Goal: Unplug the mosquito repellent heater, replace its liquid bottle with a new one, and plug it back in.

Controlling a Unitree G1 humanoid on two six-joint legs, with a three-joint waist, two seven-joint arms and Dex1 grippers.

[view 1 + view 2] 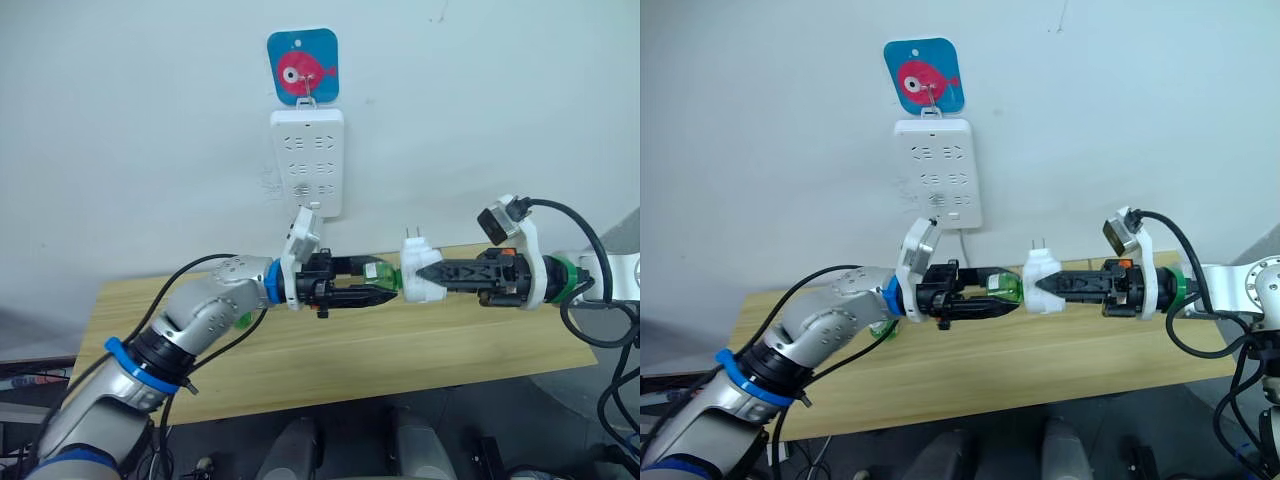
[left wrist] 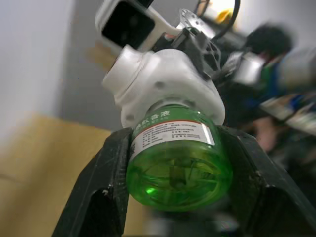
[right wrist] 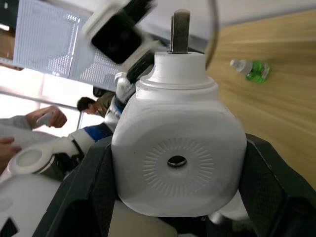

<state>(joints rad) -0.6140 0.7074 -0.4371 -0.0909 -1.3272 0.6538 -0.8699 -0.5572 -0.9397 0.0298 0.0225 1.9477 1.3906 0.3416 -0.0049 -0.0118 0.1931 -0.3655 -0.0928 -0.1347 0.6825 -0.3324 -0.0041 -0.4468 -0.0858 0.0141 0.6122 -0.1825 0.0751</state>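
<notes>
Above the wooden table (image 1: 400,355), my two grippers meet end to end. The mosquito repellent heater (image 1: 418,272) is a small white unit with two metal prongs (image 1: 412,233) pointing up. My right gripper (image 1: 428,273) is shut on its sides. The right wrist view shows its round face with a central hole (image 3: 177,161). A green liquid bottle (image 1: 377,272) with a printed label (image 2: 170,132) has its neck inside the heater, and my left gripper (image 1: 388,283) is shut on the bottle's body. A second green bottle (image 3: 252,70) stands on the table, behind my left forearm.
A tall white multi-socket power strip (image 1: 307,160) hangs on the wall from a blue hook plate with a pink fish (image 1: 302,65), just above and behind my left gripper. A person (image 3: 94,106) shows far off in the right wrist view.
</notes>
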